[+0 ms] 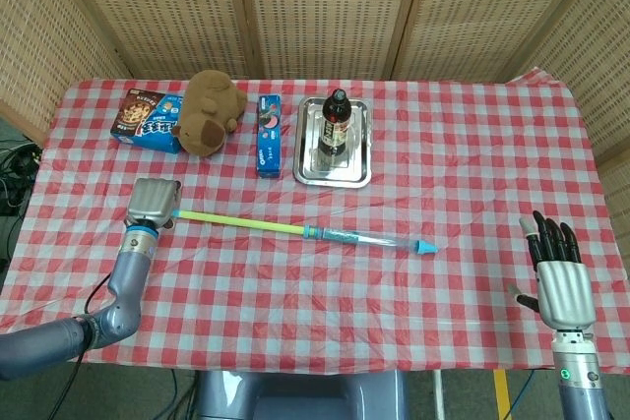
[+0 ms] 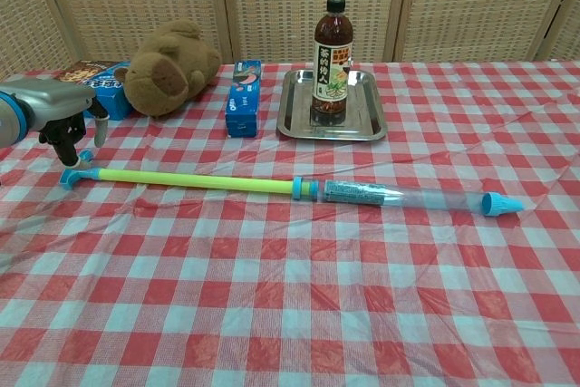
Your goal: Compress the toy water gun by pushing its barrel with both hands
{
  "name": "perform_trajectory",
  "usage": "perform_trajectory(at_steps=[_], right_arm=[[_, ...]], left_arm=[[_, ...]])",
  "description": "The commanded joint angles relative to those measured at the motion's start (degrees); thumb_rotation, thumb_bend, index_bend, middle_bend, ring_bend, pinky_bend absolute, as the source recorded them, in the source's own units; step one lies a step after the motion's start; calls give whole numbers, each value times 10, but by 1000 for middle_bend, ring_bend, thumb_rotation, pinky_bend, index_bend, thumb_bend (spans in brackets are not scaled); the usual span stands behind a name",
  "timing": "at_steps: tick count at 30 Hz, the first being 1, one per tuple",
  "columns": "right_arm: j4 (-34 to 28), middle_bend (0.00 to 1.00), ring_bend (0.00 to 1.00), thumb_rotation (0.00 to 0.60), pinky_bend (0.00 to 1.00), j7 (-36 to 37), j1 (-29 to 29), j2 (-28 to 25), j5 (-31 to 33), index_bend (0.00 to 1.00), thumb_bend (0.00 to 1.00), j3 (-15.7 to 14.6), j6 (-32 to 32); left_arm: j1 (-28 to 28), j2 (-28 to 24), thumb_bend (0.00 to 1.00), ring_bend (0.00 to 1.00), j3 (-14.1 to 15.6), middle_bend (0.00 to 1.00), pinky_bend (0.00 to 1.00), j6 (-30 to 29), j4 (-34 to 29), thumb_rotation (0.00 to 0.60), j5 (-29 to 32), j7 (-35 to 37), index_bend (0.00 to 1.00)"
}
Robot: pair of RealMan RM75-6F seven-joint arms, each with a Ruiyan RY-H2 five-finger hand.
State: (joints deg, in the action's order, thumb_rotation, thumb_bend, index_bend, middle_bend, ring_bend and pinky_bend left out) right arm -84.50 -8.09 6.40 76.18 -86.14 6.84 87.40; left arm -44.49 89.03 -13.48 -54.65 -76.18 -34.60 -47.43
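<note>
The toy water gun lies across the middle of the table. It has a blue T-handle [image 2: 75,173] at the left end, a yellow-green rod [image 2: 195,180], a clear barrel [image 2: 408,196] and a blue nozzle [image 2: 500,204]. The rod is drawn far out of the barrel [image 1: 369,239]. My left hand [image 2: 56,108] hangs right over the handle, palm down, its dark fingers [image 2: 65,142] reaching the handle's top with a gap between them. From the head view the left hand [image 1: 155,202] hides the handle. My right hand [image 1: 562,280] hovers at the table's front right edge with fingers spread, far from the nozzle [image 1: 424,246].
Along the back stand a blue snack box [image 1: 146,117], a brown plush toy [image 1: 209,111], a blue biscuit pack [image 1: 268,135] and a steel tray [image 1: 358,166] holding a dark bottle [image 1: 335,123]. Wicker screens close off the far side.
</note>
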Motion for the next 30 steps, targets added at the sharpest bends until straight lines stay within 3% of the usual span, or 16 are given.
perform_trajectory(at_steps=[1, 5, 19, 30], right_arm=[[1, 0, 0, 600, 0, 2, 1, 0, 1, 2, 0, 0, -1], [0, 0, 0, 600, 0, 6, 1, -1, 3, 1, 0, 0, -2], [-1, 0, 0, 600, 0, 15, 2, -1, 6, 1, 0, -2, -6], [1, 0, 0, 600, 0, 19, 3, 1, 8, 1, 0, -2, -6]], left_arm=[[-8, 14, 272, 697, 10, 827, 569, 10, 22, 600, 10, 2, 476], [-14, 26, 353, 696, 14, 827, 569, 19, 44, 600, 16, 11, 479], [-29, 52, 353, 696, 29, 827, 569, 34, 90, 600, 21, 23, 473], [-29, 52, 352, 696, 36, 827, 569, 34, 91, 600, 18, 30, 458]])
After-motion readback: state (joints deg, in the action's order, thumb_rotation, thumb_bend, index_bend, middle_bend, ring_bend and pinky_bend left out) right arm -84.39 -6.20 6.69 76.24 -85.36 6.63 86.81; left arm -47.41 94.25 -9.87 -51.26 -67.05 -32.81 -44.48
